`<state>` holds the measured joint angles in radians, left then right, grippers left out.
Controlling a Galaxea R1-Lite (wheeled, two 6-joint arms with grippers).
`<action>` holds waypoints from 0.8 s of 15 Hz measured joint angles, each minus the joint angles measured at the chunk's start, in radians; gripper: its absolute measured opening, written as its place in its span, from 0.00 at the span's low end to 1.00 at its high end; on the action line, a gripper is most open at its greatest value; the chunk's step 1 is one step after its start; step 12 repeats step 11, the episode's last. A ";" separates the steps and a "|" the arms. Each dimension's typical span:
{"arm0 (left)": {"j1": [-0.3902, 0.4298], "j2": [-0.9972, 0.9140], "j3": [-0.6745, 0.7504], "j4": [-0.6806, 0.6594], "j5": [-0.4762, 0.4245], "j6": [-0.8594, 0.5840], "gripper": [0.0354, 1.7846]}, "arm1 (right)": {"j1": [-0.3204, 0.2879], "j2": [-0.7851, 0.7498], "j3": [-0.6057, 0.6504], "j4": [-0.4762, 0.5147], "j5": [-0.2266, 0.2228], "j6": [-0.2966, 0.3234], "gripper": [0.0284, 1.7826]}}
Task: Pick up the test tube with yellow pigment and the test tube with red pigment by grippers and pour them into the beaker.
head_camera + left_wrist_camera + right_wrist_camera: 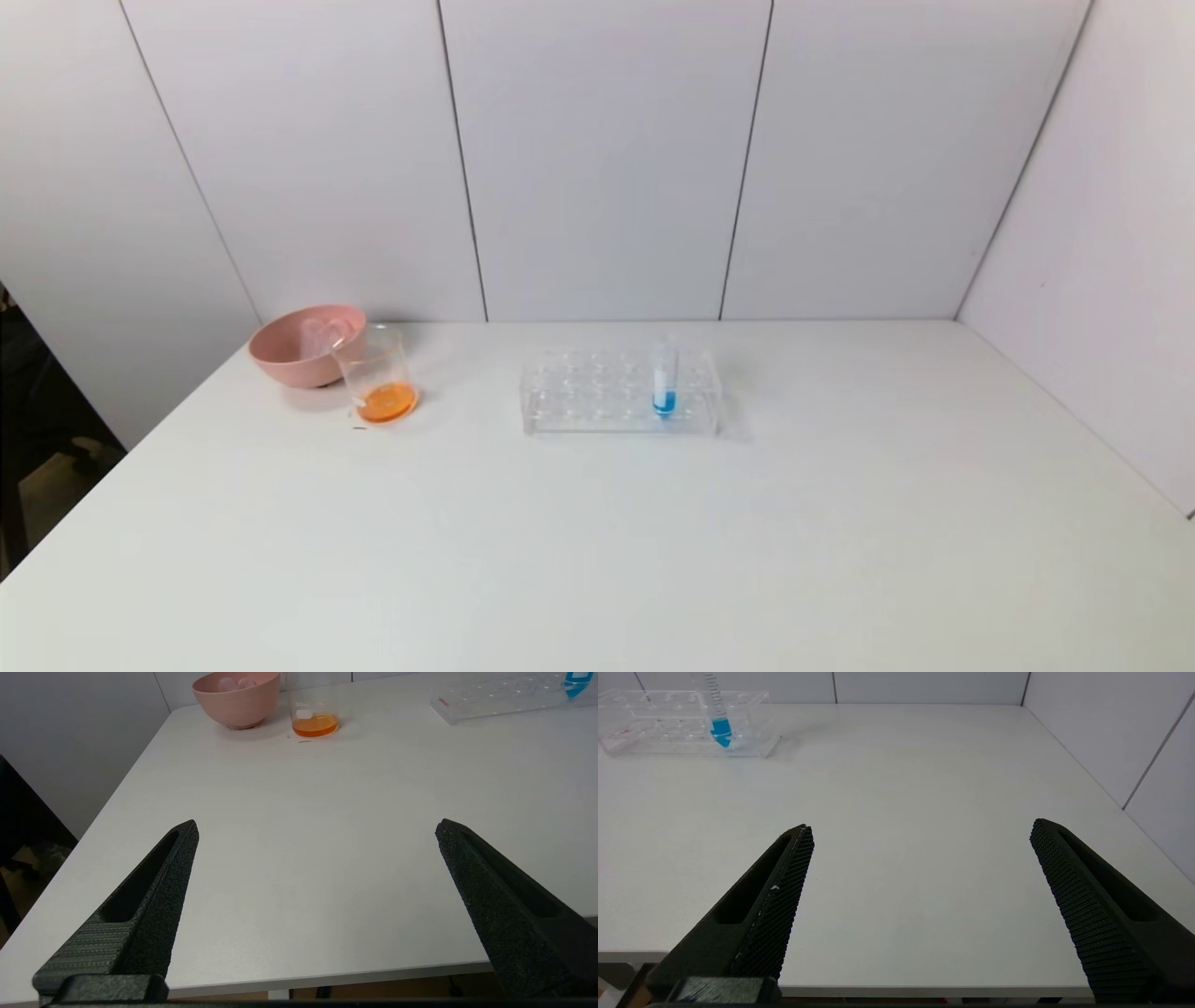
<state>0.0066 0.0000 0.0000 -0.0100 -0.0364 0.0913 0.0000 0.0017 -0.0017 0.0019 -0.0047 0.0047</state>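
The clear beaker (376,373) stands at the table's far left, beside the pink bowl, with orange liquid (386,403) in its bottom. It also shows in the left wrist view (313,704). No tube with yellow or red pigment is in view. My left gripper (317,828) is open and empty over the table's near left edge, far from the beaker. My right gripper (920,828) is open and empty over the near right edge. Neither gripper shows in the head view.
A pink bowl (289,359) behind the beaker holds clear rounded tube-like pieces (236,682). A clear tube rack (597,397) stands mid-table and holds one blue-liquid tube (664,378), which also shows in the right wrist view (718,718). White walls close the back and right.
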 joint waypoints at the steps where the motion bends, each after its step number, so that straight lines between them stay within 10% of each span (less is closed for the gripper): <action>1: 0.000 0.000 0.000 0.000 0.000 0.000 1.00 | 0.000 0.000 0.000 0.000 0.000 0.000 0.95; 12: 0.000 0.000 0.000 0.000 0.000 -0.001 1.00 | 0.000 0.000 0.000 0.001 0.000 0.003 0.95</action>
